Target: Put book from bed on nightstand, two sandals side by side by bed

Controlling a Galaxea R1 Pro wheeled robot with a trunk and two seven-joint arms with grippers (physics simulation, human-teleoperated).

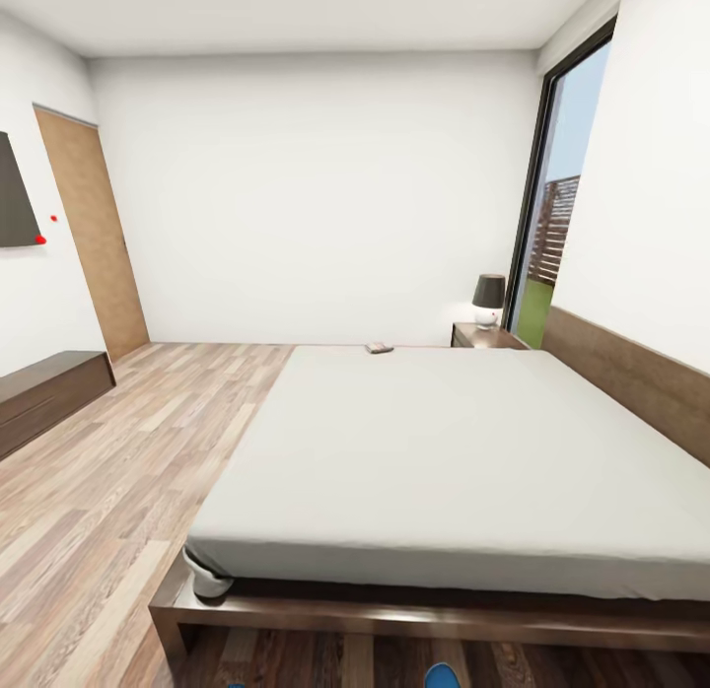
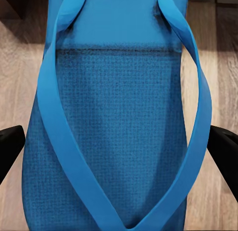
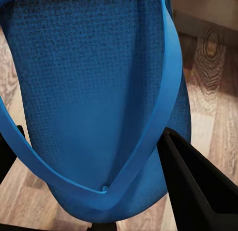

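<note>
The bed takes up most of the room in the head view, its grey mattress running away toward the far wall, with the headboard along the right. The nightstand stands at the far corner of the bed beside the window, carrying a small lamp. The book lies flat near the far edge of the mattress, just this side of the nightstand and well apart from both arms.

On the floor at the near foot of the bed, the blue toes of 2 sandals poke into the bottom of the head view.

In the left wrist view, the left sandal lies lengthwise between the 2 fingers of the left gripper, its long axis running along the gripper's reach. The jaws stand wide, 1 at each side of the sole; whether they touch it is hard to tell.

In the right wrist view, the right sandal likewise lies lengthwise inside the right gripper. These jaws sit closer in, 1 finger seemingly against the sole's edge, so this looks like a grasp or nearly 1.

Each arm has its own sandal; the book is the far item.
</note>
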